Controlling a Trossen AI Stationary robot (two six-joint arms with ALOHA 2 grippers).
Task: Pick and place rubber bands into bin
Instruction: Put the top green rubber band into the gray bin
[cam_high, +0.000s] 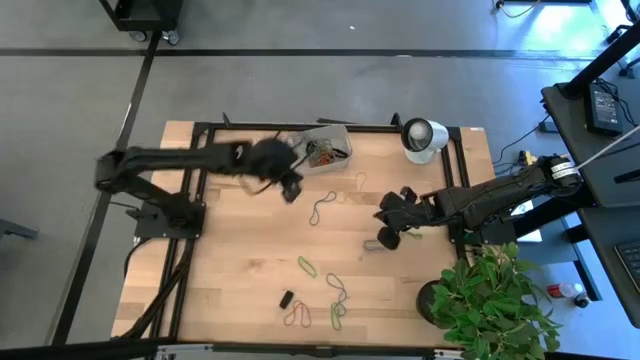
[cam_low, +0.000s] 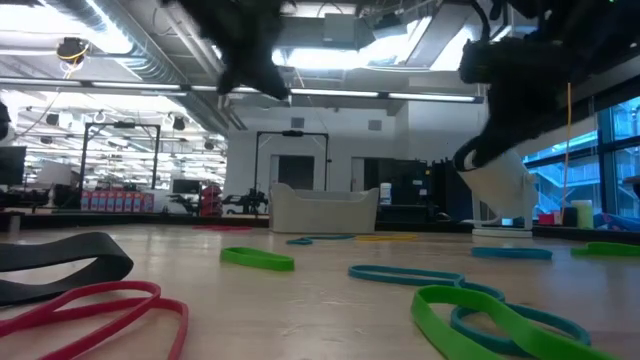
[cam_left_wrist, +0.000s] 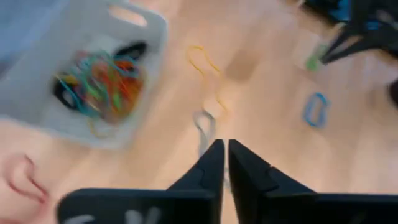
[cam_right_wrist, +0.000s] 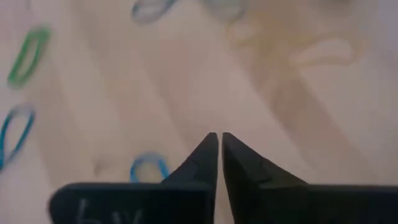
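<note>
Bin (cam_high: 322, 147): upper centre of the high view, on the surface (cam_high: 240, 270), a tangle of bands inside.
Loose rubber bands (cam_high: 322, 207): you have them scattered from centre to lower centre.
Left end effector (cam_high: 291, 190): fingers closed, nothing visibly held; just below-left of the bin.
Right end effector (cam_high: 385, 240): fingers nearly together, empty; right of centre, nearer the lower bands.
Unclear: both wrist views are smeared; band long axes are hard for you to read.

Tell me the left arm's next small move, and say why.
Probably swing the left gripper back to the left, away from the bin. Its fingers look shut and empty, the bin already holds a colourful pile, and loose bands remain on the table.
</note>
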